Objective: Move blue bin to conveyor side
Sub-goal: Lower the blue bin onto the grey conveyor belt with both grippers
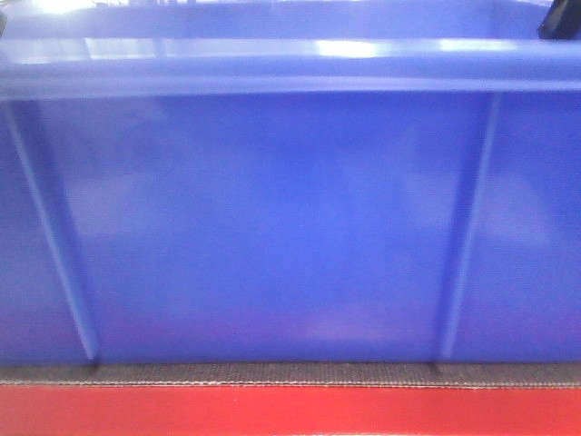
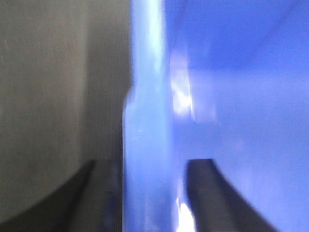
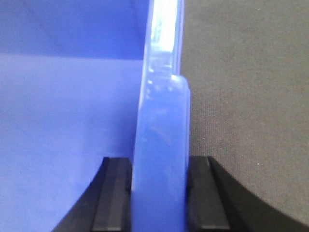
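The blue bin (image 1: 290,227) fills the front view. Its base stands on the dark woven belt of the conveyor side (image 1: 290,373), just behind the red strip (image 1: 290,411). In the left wrist view, which is blurred, my left gripper (image 2: 153,193) straddles the bin's rim (image 2: 145,121), one black finger outside over the belt and one inside the bin. My right gripper (image 3: 159,193) is shut on the opposite rim (image 3: 161,135), with both pads pressed flat against it. A dark bit of an arm (image 1: 556,20) shows over the bin's top right corner.
Dark belt runs beside the bin's outer wall on both sides (image 2: 48,96) (image 3: 246,96). The bin hides everything behind it in the front view.
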